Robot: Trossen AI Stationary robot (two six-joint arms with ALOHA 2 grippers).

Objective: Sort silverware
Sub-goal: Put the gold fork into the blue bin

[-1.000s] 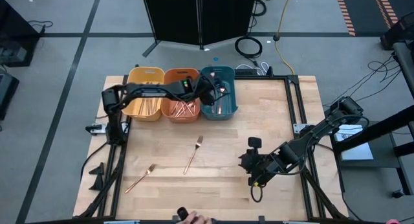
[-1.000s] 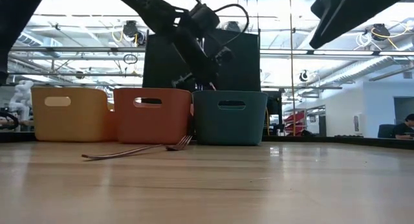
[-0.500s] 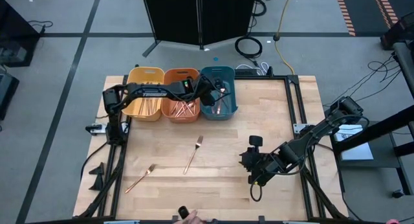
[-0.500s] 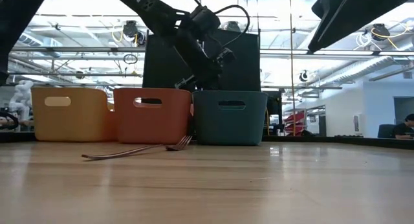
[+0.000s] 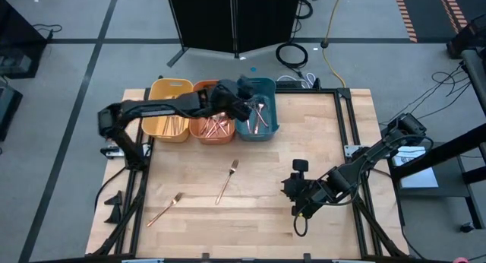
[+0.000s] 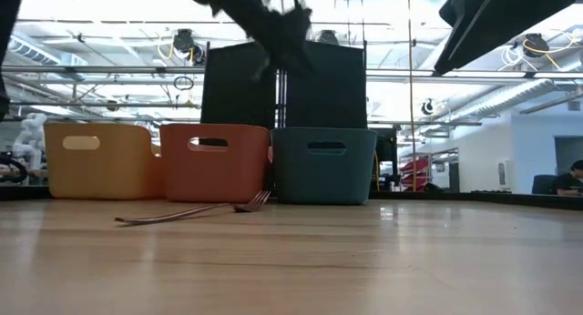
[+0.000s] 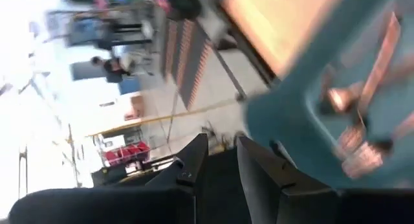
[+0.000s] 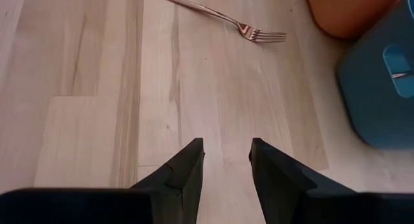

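Three plastic bins stand in a row at the table's far edge: yellow (image 5: 170,111), orange (image 5: 213,125) and teal (image 5: 259,118). All three hold copper silverware. My left gripper (image 5: 244,94) hovers above the teal bin (image 7: 362,88), open and empty; it also shows high in the low view (image 6: 284,28). Two copper forks lie flat on the table, one at mid-table (image 5: 227,180) and one near the left front (image 5: 165,208). My right gripper (image 5: 289,190) waits well above the table at the right front, open and empty (image 8: 226,153), pointing toward the mid-table fork (image 8: 223,17).
Black rails (image 5: 348,134) run along the table's left and right sides. Bare wood (image 5: 304,134) lies between the bins and my right arm. A dark cabinet (image 6: 282,87) stands behind the bins, with cables on the floor beyond.
My left gripper has risen quickly from the teal bin's rim to well above it and has drawn slightly toward the table's left. The forks on the table have stayed put.
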